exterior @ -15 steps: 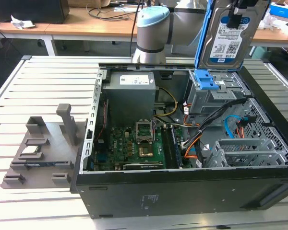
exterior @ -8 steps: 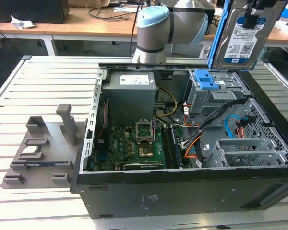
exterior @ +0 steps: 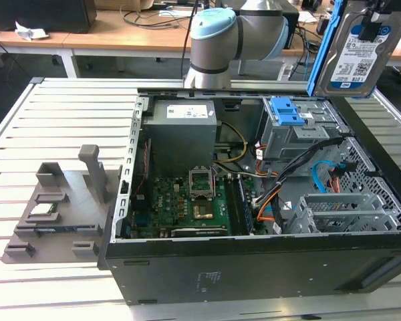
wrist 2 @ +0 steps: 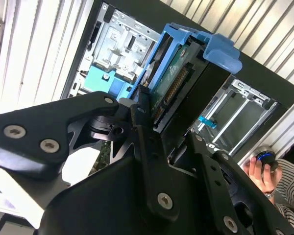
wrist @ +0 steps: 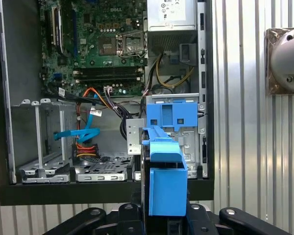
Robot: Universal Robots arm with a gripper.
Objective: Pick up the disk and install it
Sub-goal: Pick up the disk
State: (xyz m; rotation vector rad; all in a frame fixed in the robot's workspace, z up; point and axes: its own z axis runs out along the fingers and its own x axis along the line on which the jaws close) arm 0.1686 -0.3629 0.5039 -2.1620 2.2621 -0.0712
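The disk [exterior: 354,53] is a silver hard drive with a white-and-blue label and blue rails. It hangs upright in the air above the far right corner of the open computer case [exterior: 254,261]. My gripper [exterior: 373,20] is shut on it from above. In the second wrist view the black fingers [wrist 2: 146,132] clamp the disk [wrist 2: 181,83] by its faces, connector edge showing. In the first wrist view the disk's blue rail [wrist: 167,186] sticks out from my gripper [wrist: 166,218], over the case edge near the blue latch [wrist: 169,115].
Inside the case lie the motherboard [exterior: 187,200], a grey power-supply box [exterior: 184,127], the blue-latched cage [exterior: 285,110] and a metal drive cage [exterior: 341,210] with loose cables. A grey fixture [exterior: 60,207] sits on the slatted table at the exterior view's left. A person's hand [wrist 2: 258,169] shows beyond the case.
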